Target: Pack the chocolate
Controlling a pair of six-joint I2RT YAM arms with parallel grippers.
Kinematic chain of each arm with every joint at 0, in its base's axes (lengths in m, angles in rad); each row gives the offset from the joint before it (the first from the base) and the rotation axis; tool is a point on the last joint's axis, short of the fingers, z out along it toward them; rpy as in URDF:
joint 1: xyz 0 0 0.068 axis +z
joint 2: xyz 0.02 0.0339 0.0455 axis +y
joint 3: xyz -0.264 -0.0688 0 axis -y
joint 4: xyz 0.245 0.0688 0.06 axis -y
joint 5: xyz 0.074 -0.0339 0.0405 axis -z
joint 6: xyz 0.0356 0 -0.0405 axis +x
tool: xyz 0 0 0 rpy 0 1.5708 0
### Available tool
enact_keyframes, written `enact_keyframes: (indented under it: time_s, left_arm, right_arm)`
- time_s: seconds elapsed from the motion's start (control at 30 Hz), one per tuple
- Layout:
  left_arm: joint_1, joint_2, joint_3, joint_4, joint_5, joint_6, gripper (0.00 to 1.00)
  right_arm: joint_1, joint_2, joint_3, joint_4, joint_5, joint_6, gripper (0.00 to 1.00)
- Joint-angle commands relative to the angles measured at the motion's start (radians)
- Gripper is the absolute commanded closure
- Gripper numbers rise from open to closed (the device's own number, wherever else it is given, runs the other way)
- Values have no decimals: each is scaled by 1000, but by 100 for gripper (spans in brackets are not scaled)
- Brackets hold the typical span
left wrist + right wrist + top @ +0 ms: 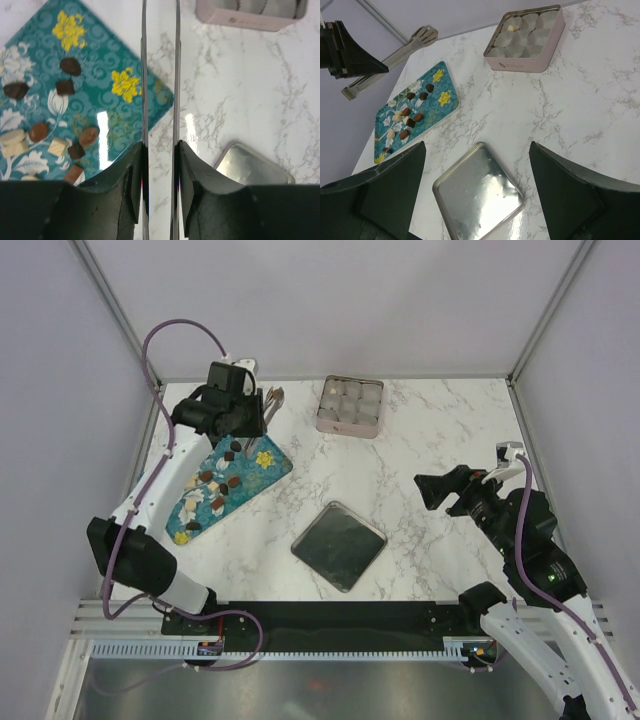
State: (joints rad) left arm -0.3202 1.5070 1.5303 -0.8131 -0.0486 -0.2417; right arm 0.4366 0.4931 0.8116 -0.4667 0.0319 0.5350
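One each: tray (pixel 275 468), tin (pixel 348 431), lid (pixel 339 545), tongs (pixel 407 49); nine paper cups (pixel 349 403); roughly ten chocolate pieces (pixel 70 66).

A lab test cell — blank grey walls (pixel 340 300), metal frame posts (pixel 112 302), marble-pattern table (pixel 440 430), slotted cable duct (pixel 300 651).

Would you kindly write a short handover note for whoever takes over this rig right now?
Left gripper: shut on long metal tongs, beside the teal floral tray's far end.
Right gripper: open, empty, hovering near the square silver lid.
Small brown and whitish chocolate pieces: most lie on that tray.
Pink square tin: open, lined with pale paper cups; no dark piece shows inside.
Done: tongs in hand. Left: move pieces into the cups, then probably fit the lid.
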Motion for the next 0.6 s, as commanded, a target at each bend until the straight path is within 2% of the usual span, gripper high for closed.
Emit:
enact_keyframes:
  time_s: [0.0, 0.33, 0.57]
  left_arm:
    - [-66, 102, 131, 48, 44, 82, 67]
    - [-152, 445, 549, 66, 90, 143, 67]
    - [-174, 645, 688, 144, 96, 186, 67]
  right_arm:
    - [5, 4, 21, 30, 29, -13, 7]
    - [5, 27, 46, 17, 59, -23, 7]
    - [4, 44, 67, 0, 79, -40, 7]
